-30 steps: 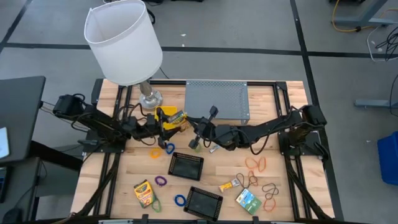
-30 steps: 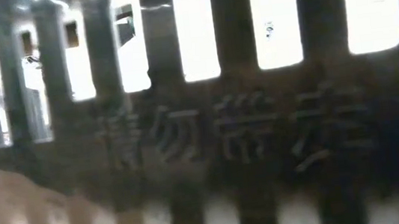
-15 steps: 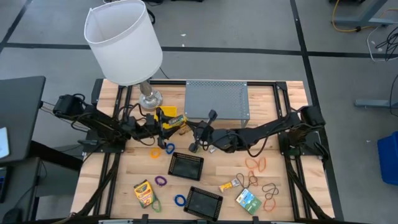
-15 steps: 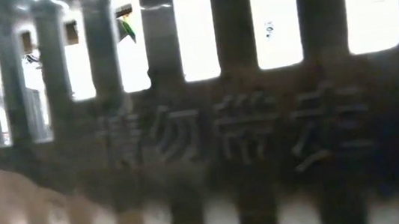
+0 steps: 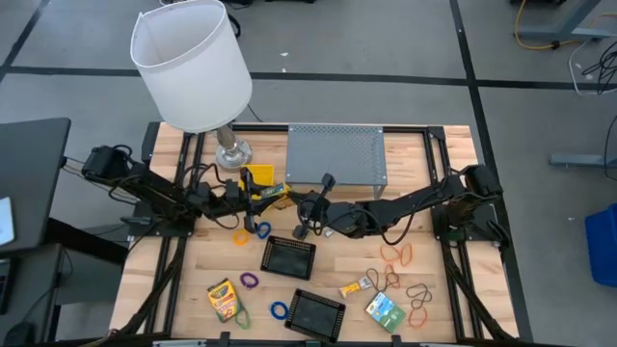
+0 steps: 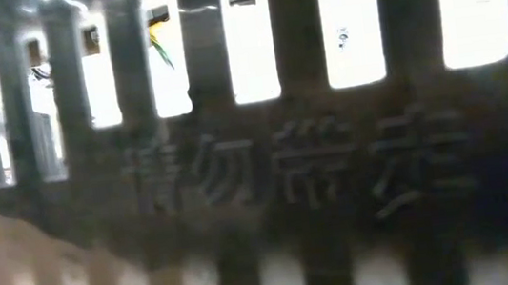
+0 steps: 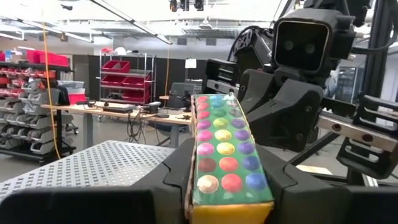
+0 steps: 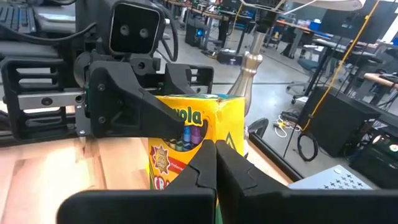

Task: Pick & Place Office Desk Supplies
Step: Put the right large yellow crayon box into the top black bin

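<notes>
The left tool (image 5: 253,193) sits left of center in the overhead shot, and it's got a yellow crayon box (image 5: 260,183) clamped between its fingers (image 7: 298,186). From its own wrist camera you see the box (image 7: 224,155) end-on, the side with the rows of colored dots facing up, wedged snug between the two dark fingers. The right tool (image 5: 310,204) is just to the right of it near the middle of the frame, fingers pinched together with nothing in them, nose pointed straight at that same box (image 8: 193,140).

The rest of the stuff is scattered over the lower half of the wooden counter (image 5: 434,164):
- two black mesh trays, one (image 5: 289,256) at center and one (image 5: 317,313) lower down
- another crayon box (image 5: 224,299) at lower left
- a green box (image 5: 384,310) and a small orange box (image 5: 357,285) at lower right
- blue band (image 5: 263,230) and orange band (image 5: 241,236) just under the left tool
- purple band (image 5: 250,280) and another blue band (image 5: 280,310) near the trays
- a bunch of orange and brown bands (image 5: 397,253) on the right

A lamp with a big white shade (image 5: 189,60) stands at upper left, and a gray perforated plate (image 5: 337,154) lies at top center.

The low camera is basically a dark blur, can't make anything out.
</notes>
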You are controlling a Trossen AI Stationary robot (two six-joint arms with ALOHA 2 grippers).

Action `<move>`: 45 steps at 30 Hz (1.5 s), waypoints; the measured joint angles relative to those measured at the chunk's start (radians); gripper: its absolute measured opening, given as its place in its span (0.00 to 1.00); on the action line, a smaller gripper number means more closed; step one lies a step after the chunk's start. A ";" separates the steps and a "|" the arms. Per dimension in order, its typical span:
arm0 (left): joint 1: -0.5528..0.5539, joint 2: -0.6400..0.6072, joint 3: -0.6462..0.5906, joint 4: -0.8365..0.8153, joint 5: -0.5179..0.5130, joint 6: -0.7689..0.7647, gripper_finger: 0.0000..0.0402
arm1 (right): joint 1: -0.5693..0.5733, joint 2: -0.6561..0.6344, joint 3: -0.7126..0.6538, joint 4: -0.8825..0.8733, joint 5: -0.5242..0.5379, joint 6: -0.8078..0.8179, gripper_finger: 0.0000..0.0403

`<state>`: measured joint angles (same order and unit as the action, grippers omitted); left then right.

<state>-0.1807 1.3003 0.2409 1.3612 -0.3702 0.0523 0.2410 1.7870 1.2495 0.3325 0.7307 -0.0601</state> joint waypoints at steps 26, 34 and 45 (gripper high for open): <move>-0.447 0.002 0.008 -0.242 -0.604 -0.281 0.26 | 0.214 0.000 0.000 -0.370 0.089 0.140 0.51; -0.534 0.060 0.181 -0.575 -0.739 -0.443 0.26 | 0.294 0.000 0.000 -0.530 0.104 0.337 0.47; -0.553 0.290 0.299 -0.657 -0.881 -0.700 0.26 | 0.395 0.000 0.000 -0.705 0.104 0.575 0.47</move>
<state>-0.7341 1.5902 0.5404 0.7044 -1.2508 -0.6478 0.6356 1.7870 1.2495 -0.3722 0.8344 0.5150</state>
